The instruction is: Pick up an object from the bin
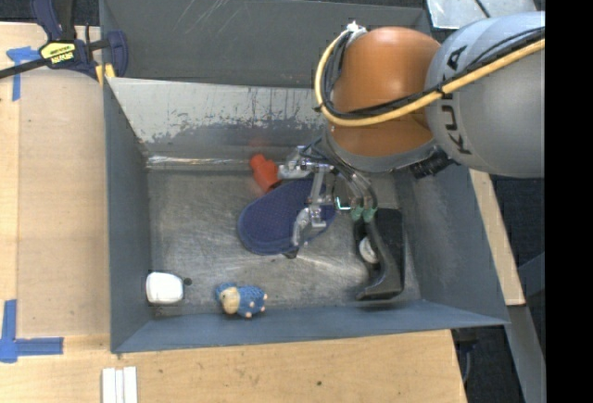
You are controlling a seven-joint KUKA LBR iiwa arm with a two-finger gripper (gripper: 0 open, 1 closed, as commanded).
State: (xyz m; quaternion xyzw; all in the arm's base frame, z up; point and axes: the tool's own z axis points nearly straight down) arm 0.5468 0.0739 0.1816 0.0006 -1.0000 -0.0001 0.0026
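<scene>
Orange wrist cover [380,95] up top. White block [164,287] front-left of the dark blue oval pad [267,223], yellow-blue toy [243,300] just in front. Pad lies flat. Gripper [310,218] at pad's right edge, opening unreadable. Black bracket [387,255] right of pad.

Silver-grey arm [500,105] w/ black KUKA lettering. Glossy orange dome cover [380,86] at wrist, yellow cable [321,77] looped round it. Small bare-metal end effector [309,211].
</scene>
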